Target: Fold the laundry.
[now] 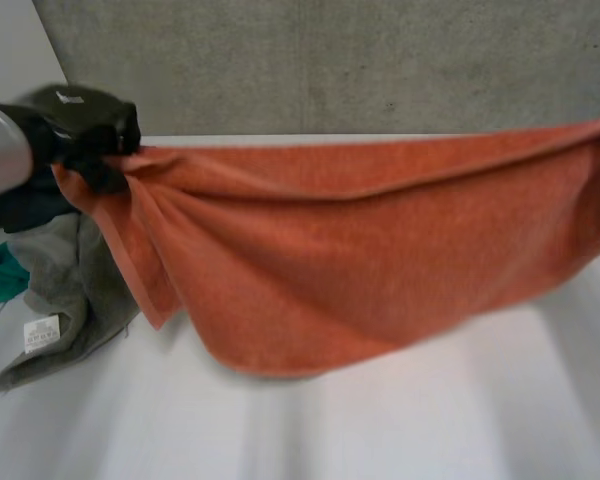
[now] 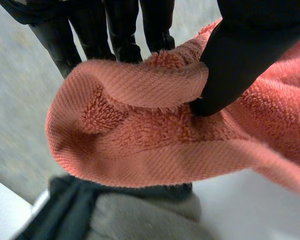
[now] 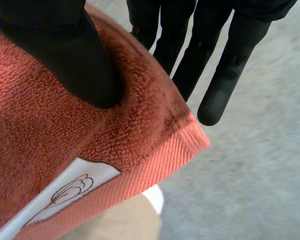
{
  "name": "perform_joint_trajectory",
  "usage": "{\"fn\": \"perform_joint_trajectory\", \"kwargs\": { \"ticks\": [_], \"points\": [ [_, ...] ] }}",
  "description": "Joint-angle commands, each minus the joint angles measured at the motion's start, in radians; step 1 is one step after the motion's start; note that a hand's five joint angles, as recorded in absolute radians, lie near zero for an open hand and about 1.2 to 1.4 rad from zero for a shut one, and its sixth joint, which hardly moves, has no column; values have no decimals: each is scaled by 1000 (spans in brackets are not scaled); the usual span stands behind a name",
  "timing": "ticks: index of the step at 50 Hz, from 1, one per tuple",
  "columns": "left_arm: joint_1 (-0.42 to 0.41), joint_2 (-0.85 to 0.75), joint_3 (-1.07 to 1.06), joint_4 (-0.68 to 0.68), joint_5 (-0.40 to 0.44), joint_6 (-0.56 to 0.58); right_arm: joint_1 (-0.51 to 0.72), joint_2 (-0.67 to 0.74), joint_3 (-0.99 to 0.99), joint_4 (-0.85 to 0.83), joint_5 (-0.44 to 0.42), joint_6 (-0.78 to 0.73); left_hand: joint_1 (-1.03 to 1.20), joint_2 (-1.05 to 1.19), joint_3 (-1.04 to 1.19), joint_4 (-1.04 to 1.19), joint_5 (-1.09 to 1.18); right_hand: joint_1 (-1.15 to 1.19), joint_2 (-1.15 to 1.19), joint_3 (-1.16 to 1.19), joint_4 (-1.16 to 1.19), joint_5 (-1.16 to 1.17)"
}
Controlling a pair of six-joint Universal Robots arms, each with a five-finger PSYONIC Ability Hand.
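The orange towel point(image 1: 360, 260) hangs stretched above the surface point(image 1: 380, 430), its corners pinched by the left robot hand point(image 1: 95, 130) at 9 o'clock and the right robot hand point(image 3: 75, 60) at 3 (the label point(image 3: 60, 195) corner), so lower both level, sagging hem first.

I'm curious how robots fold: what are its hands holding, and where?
An orange terry towel: the left hand pinches one end of its top edge, the right hand the opposite corner.
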Motion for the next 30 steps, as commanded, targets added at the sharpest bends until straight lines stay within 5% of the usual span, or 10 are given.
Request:
{"fn": "perform_joint_trajectory", "kwargs": {
  "ticks": [1,7,12,16,22,30],
  "points": [
    [-38,-273,190,24,-99,58,91,196,-54,-93,85,-49,273,202,224,213,250,250,209,204,197,222],
    [-66,-341,432,183,-88,55,135,303,-206,-381,177,47,273,202,224,213,250,250,209,204,197,222],
    [-80,-240,468,548,-119,-61,133,289,-231,-819,234,298,273,202,224,213,250,250,209,204,197,222],
    [-100,-176,394,775,-147,-183,128,223,-177,-1004,231,418,273,202,224,213,250,250,209,204,197,222],
    [-106,-195,299,807,-134,-237,131,191,-105,-913,197,420,273,202,224,213,250,250,209,204,197,222],
    [-109,-325,117,696,-147,-133,159,229,71,-681,91,388,273,202,224,213,250,250,209,204,197,222]
  ]
}}
